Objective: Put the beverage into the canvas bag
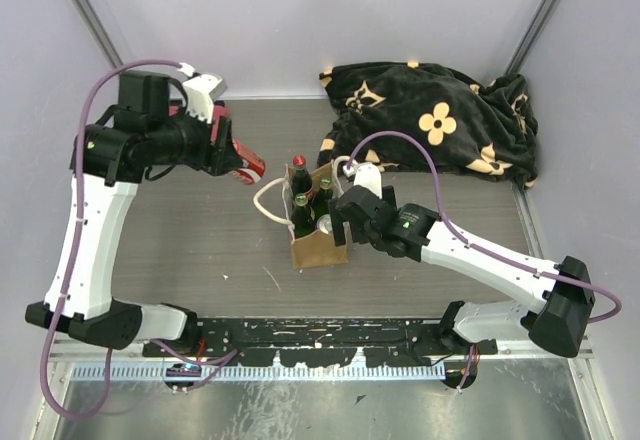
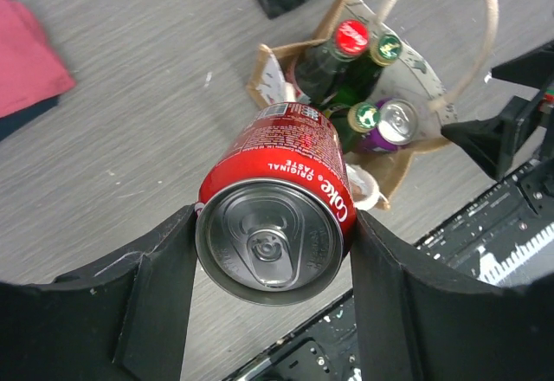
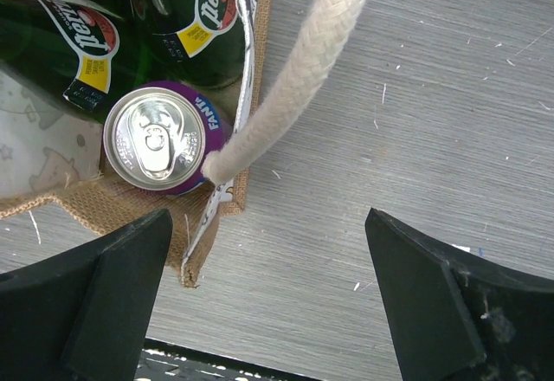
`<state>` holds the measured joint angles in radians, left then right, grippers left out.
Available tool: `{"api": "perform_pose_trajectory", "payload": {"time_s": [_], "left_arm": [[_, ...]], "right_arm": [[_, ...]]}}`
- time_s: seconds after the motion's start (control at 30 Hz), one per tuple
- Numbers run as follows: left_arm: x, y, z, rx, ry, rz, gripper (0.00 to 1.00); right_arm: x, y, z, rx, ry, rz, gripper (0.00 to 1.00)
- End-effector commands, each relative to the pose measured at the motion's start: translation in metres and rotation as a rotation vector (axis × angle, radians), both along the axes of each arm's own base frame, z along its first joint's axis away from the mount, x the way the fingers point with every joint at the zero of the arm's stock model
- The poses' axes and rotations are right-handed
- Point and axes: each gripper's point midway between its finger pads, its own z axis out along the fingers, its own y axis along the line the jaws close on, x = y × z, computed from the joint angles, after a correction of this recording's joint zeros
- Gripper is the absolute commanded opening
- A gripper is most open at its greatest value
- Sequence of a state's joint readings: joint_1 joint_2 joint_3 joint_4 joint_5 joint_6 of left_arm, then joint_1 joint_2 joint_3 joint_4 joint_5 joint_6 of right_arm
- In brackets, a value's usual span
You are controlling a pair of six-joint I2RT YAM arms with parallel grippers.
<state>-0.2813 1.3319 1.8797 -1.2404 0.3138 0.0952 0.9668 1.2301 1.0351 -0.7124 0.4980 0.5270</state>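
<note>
The beverage, a red Coke can (image 2: pixel 277 216), lies sideways between my left gripper's (image 2: pixel 273 255) two black fingers, which are shut on its sides. In the top view the gripper (image 1: pixel 248 168) hangs above the table, left of the canvas bag (image 1: pixel 322 248). The tan bag (image 2: pixel 260 74) stands upright with white rope handles (image 2: pixel 472 35). Inside it are green bottles (image 2: pixel 363 114), a red-capped bottle (image 2: pixel 351 36) and a purple can (image 2: pixel 396 123). My right gripper (image 3: pixel 268 286) is open just beside the bag's corner (image 3: pixel 203 234), with one rope handle (image 3: pixel 294 69) running above it and nothing between its fingers.
A black cloth with cream flowers (image 1: pixel 430 120) lies bunched at the back right. A pink-red cloth (image 2: pixel 26 61) lies on the table to the left, below my left arm. A black rail (image 1: pixel 320 335) runs along the near edge. Grey walls close in both sides.
</note>
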Motion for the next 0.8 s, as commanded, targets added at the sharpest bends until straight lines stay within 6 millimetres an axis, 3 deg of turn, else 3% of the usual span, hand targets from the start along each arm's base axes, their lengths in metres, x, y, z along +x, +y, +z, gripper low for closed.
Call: {"api": "perform_pose_trajectory", "payload": {"time_s": [0.0,0.43,0.77], "left_arm": [[-0.005,-0.036,0.019,-0.08,-0.055,-0.097,0.04],[-0.017,-0.094,-0.017,-0.051,-0.015,-0.239,0.04],[-0.024,-0.136,-0.036,-0.038,0.012,-0.324,0.04]], "right_arm": [[-0.006,0.006,0.002,0.057,0.01,0.008,1.0],[-0.026,-0.005,-0.021,0.084,0.072,0.005,1.0],[-0.026,-0.007,-0.017,0.073,0.065,0.003,1.0]]}}
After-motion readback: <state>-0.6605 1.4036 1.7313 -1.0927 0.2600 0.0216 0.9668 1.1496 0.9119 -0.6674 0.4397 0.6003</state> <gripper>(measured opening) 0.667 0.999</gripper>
